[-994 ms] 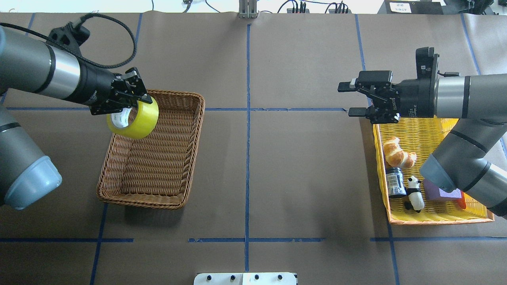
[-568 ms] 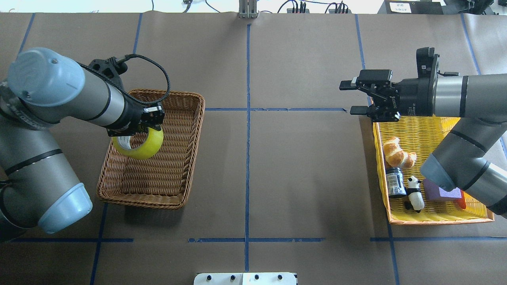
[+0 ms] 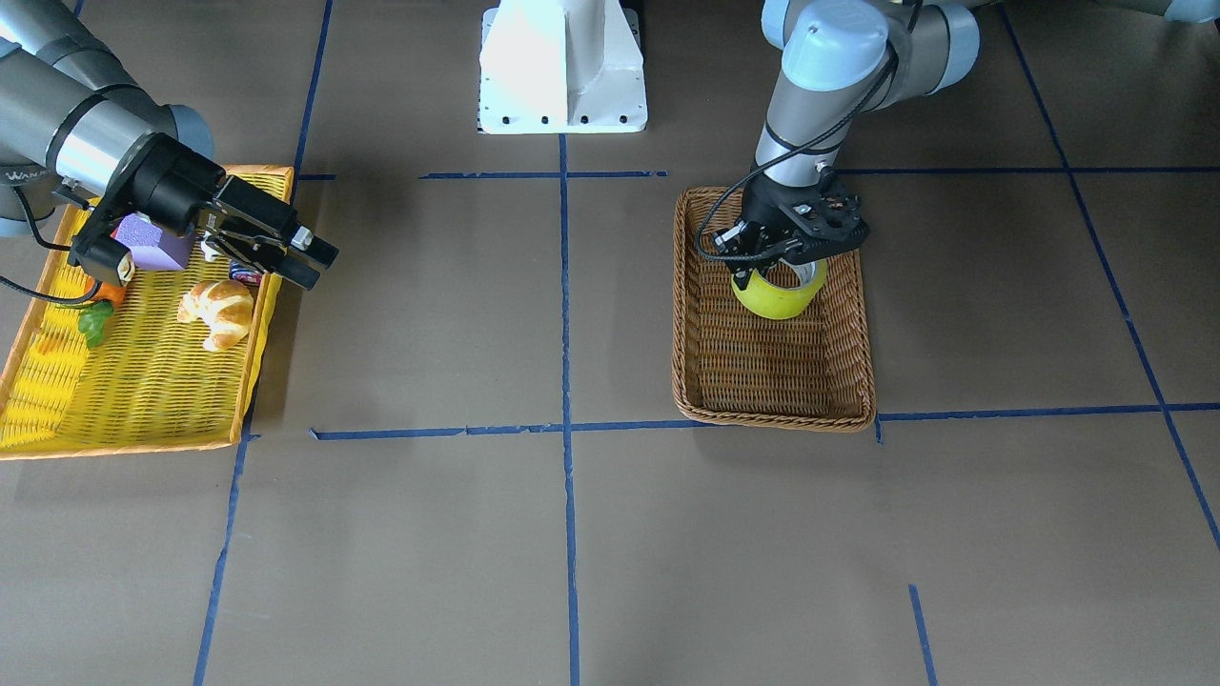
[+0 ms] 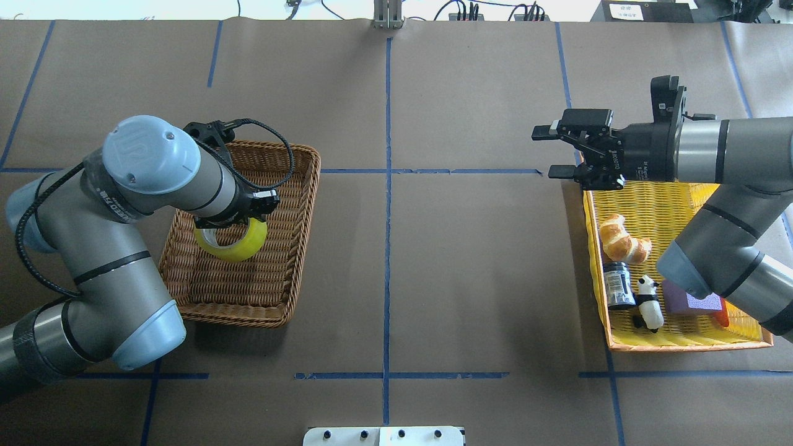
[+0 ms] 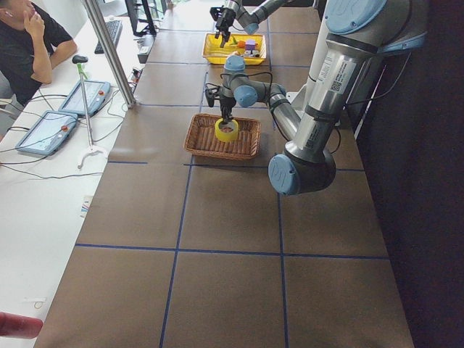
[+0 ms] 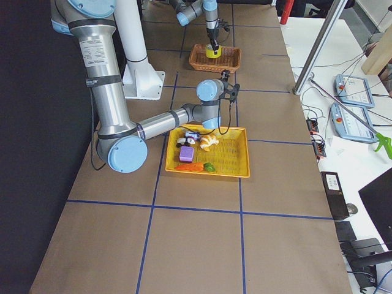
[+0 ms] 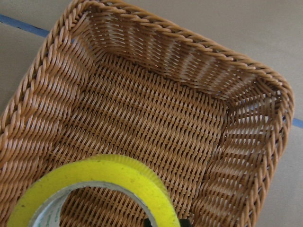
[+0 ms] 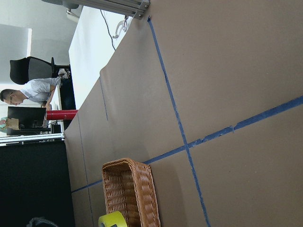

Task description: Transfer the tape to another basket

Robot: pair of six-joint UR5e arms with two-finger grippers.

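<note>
From the front, the left tool (image 3: pixel 783 255) is clamped on the wide yellow-green translucent tape roll (image 3: pixel 777 297), inside the rectangular brown wicker basket (image 3: pixel 774 417) on the worktop (image 3: pixel 572 534). From overhead, the right tool (image 4: pixel 545 152) gapes, holding nothing, beside the yellow plastic-weave basket (image 4: pixel 681 345). In the left wrist view, the roll hangs over the basket's woven floor.

A robotics lab is indicated by the tape-gridded table (image 4: pixel 483 260), teach pendants (image 5: pixel 43 132) and an operator (image 5: pixel 25 47) seated at the table's left edge.
</note>
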